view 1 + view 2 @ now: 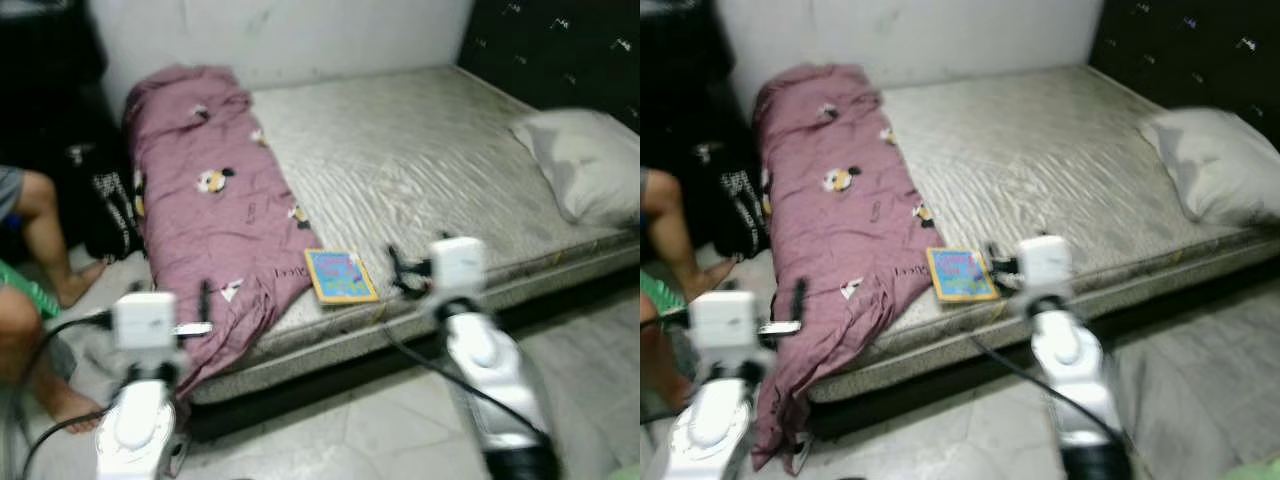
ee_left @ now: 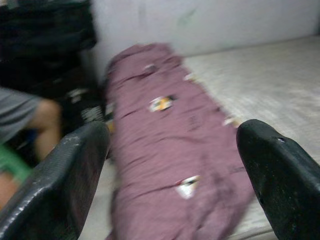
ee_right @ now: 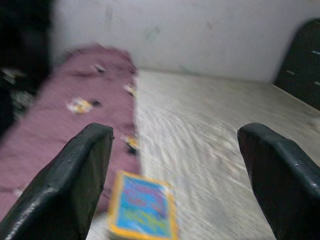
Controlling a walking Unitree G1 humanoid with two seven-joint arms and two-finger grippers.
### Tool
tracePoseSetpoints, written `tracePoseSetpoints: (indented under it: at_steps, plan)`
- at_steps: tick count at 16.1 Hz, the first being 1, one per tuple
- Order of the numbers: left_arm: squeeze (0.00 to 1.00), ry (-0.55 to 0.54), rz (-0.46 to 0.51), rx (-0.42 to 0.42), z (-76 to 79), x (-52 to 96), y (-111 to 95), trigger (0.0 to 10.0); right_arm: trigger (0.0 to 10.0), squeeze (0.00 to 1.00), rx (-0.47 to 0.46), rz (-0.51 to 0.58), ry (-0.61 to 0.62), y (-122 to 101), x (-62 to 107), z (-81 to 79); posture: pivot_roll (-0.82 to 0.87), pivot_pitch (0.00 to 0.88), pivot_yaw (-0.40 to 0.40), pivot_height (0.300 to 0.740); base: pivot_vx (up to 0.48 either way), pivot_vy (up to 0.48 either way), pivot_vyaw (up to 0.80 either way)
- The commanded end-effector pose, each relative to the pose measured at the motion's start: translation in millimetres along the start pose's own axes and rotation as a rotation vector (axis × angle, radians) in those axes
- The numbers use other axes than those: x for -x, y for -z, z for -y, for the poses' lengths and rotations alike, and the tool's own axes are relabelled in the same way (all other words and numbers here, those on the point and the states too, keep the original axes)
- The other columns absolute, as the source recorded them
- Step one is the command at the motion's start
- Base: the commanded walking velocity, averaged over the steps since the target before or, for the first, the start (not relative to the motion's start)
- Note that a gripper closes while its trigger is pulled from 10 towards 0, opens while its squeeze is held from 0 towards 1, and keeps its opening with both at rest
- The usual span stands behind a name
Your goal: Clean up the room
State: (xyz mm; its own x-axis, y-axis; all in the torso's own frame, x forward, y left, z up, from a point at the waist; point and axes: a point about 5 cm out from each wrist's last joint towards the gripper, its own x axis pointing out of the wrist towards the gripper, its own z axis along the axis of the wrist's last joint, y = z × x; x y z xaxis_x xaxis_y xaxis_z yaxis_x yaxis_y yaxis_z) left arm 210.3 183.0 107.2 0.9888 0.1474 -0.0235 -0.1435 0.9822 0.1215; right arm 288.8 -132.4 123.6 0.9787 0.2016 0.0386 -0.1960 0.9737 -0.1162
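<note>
While both arms reach toward the bed (image 1: 470, 190), the book (image 1: 340, 276) lies flat at lower centre by the mattress edge, touching the purple blanket (image 1: 205, 215); thin, light and stiff, best pinched at its overhanging edge; right gripper (image 3: 175, 175) and left gripper (image 2: 172, 175) jaws gape wide, empty

No text can be read. The blue and yellow book (image 1: 341, 276), lying on the mattress (image 1: 430, 160) just beside the pink blanket (image 1: 205, 200), has pink marks on its cover, too blurred to read.
</note>
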Motion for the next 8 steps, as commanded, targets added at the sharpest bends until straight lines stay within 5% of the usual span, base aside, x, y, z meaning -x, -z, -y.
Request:
tracePoseSetpoints:
  at_steps: [1,8]
  plan:
    - [0.0,0.01,0.003,0.014,2.7,-1.7,-1.5,10.0,10.0,0.0,0.01,-0.032,0.044,6.8,3.3,12.0,-0.03,0.0,-0.032,0.74,0.0,0.0,0.71]
    - [0.0,0.045,0.039,0.02,4.7,-3.5,-7.7,10.0,10.0,0.0,0.007,-0.027,0.051,7.2,-0.1,11.0,-0.02,0.0,-0.037,0.74,0.0,0.0,0.58]
